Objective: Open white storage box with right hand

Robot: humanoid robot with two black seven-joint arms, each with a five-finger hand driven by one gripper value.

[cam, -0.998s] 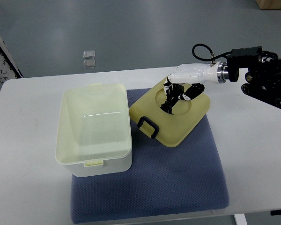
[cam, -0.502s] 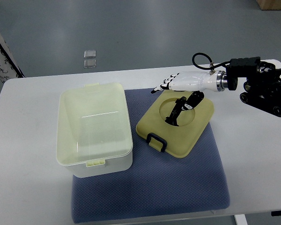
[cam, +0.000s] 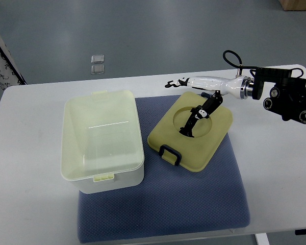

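Note:
The white storage box (cam: 103, 138) stands open on the left part of the blue mat (cam: 163, 204), and its inside looks empty. Its pale yellow lid (cam: 206, 140) lies flat on the mat to the right of the box, with its black handle (cam: 170, 154) at the near left corner. My right hand (cam: 189, 82) comes in from the right and hovers over the lid's far edge. Its fingers are stretched out and hold nothing. The black thumb (cam: 198, 113) points down over the lid's round recess. The left arm is not in view.
The mat lies on a white table (cam: 30, 204) whose far edge runs behind the box. Two small clear squares (cam: 97, 64) lie on the grey floor beyond the table. My right forearm (cam: 288, 97) hangs over the table's right far corner.
The lid went from leaning tilted beside the box under my right hand to lying flat on the mat. My right hand let go of it and stayed over its far edge.

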